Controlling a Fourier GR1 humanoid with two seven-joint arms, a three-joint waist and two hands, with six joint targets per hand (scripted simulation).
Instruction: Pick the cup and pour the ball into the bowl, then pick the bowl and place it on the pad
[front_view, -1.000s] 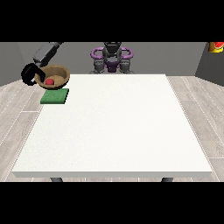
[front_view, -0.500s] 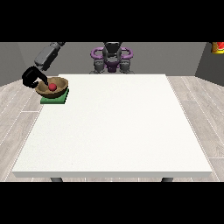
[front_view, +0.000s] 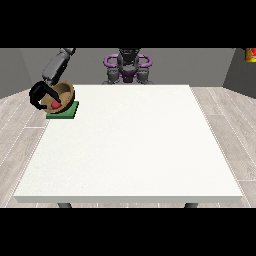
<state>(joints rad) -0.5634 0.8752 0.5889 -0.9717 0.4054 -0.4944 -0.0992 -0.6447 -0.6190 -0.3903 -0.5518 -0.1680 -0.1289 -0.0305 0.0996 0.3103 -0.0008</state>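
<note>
1. Spanning the scene, the large white table (front_view: 130, 145) carried a flat green square pad (front_view: 64, 109) at its far corner.
2. The black hand at the view's left (front_view: 39, 96) had fingers curled round the tilted brown wooden bowl (front_view: 63, 92), just over the pad.
3. The small red ball (front_view: 55, 104) lay inside; levelling before release seemed wise.

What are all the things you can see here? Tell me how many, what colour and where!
bowl: one, brown, tilted over the pad at the table's far corner, view's left
ball: one, red, inside the bowl
pad: one, green, under the bowl
table: one, white, fills the middle
hand at the view's left: one, black, fingers curled round the bowl's rim
robot body: one, grey and purple, behind the table
</note>
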